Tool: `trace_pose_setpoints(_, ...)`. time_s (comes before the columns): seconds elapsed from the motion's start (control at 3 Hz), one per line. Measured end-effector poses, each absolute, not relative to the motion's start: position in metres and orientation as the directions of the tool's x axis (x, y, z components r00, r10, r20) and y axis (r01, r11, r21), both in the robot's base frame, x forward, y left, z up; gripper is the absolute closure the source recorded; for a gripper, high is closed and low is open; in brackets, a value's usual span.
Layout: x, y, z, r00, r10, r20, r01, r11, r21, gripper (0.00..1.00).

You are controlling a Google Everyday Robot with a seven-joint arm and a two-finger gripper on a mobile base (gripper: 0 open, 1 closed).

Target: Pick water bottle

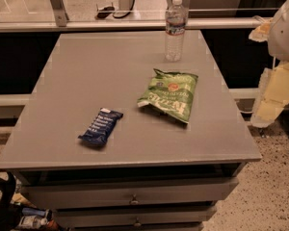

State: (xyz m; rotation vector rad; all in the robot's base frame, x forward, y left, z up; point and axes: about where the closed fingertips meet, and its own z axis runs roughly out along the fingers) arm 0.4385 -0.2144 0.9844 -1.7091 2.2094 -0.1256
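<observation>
Item 1: your arm [288,25]. White housing, enters view at upper right edge, partly cut off by frame.
Item 2: your gripper [272,97]. Pale yellow, hangs below the housing at far right, angled down and left.

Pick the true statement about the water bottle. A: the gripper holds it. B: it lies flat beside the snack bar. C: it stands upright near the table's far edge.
C: the water bottle stands upright at the far edge of the table, beyond the green chip bag; the gripper is off the table's right side, apart from it.
</observation>
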Motion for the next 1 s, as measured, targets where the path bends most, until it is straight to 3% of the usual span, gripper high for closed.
trace_pose_setpoints(0.67, 0.448, -0.216, 0.990, -0.213, -0.949, -0.232, -0.914, 0.277, -0.297, 0.00)
trace_pose_setpoints(1.0, 0.467, -0.227, 0.996, -0.248, -0.910, -0.333, -0.878, 0.357, -0.320, 0.00)
